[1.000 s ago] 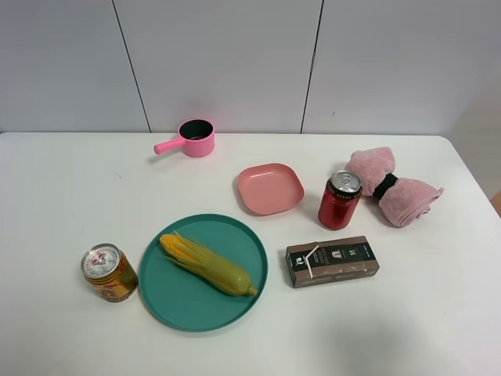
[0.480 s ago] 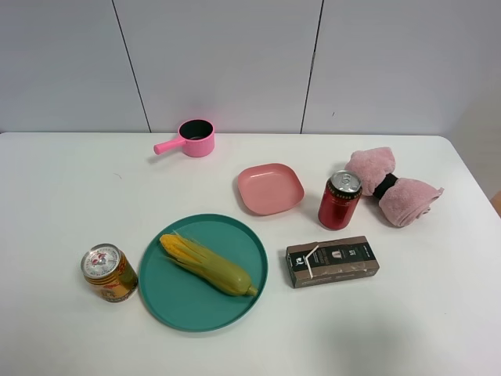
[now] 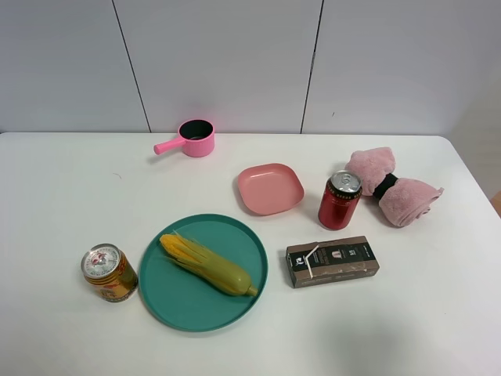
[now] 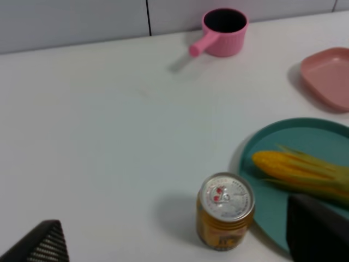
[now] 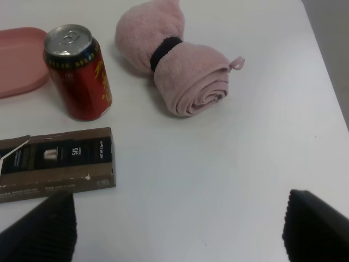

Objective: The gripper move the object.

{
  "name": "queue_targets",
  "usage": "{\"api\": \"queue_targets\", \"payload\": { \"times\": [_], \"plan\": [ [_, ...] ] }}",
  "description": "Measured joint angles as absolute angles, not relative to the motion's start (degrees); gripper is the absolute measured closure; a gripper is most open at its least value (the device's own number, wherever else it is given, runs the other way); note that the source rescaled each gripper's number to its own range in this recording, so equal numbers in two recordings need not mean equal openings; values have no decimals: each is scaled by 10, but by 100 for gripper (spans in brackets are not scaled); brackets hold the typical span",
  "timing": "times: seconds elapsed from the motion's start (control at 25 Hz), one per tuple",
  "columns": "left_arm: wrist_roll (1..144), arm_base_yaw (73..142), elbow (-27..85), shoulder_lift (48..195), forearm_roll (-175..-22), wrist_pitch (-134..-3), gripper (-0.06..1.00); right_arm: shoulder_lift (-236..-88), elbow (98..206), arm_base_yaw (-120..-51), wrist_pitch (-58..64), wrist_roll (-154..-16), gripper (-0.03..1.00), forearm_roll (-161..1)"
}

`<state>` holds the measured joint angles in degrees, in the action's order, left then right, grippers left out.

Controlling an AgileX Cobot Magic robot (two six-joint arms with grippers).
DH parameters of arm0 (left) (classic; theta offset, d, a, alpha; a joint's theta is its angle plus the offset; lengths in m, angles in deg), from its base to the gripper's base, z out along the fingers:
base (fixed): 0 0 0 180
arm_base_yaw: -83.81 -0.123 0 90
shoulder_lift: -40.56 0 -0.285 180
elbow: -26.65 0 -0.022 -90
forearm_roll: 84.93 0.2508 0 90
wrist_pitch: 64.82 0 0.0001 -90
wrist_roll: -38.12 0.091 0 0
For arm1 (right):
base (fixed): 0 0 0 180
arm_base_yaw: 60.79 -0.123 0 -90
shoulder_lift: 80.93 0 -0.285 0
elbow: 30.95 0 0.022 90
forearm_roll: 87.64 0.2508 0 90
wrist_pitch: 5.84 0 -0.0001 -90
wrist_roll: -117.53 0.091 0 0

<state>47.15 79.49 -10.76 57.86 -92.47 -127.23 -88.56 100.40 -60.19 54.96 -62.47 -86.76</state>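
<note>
Still the same: carton (image 3: 332, 262) unmoved, untouched.

The object (image 3: 332, 262) is a flat dark brown box with small white print and a thin white strip. It lies on its side on the white table (image 3: 63, 196), near the front, touching nothing.

The right gripper (image 5: 180, 232) is black, its two fingers spread wide apart, holding nothing.

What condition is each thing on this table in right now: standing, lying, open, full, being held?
Dark carton: lying flat, not held.
Red can: upright, tab unopened.
Gold can: upright, sealed.
Corn: lying on the teal plate.
Pink plate: bare.
Pink pot: upright; contents unclear.
Pink towel: rolled, banded in black.
Left gripper: open, holding nothing.
Right gripper: open, holding nothing.
</note>
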Motion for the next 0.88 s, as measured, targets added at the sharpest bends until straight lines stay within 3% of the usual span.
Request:
{"api": "queue_targets", "payload": {
  "times": [0.2, 0.88],
  "plan": [
    [457, 800, -194, 536, -907, -1230, 43, -886, 1004, -602, 550, -625, -3, -868],
    [391, 857, -214, 480, -860, -1255, 43, -886, 1004, -602, 550, -625, -3, -868]
  ]
}}
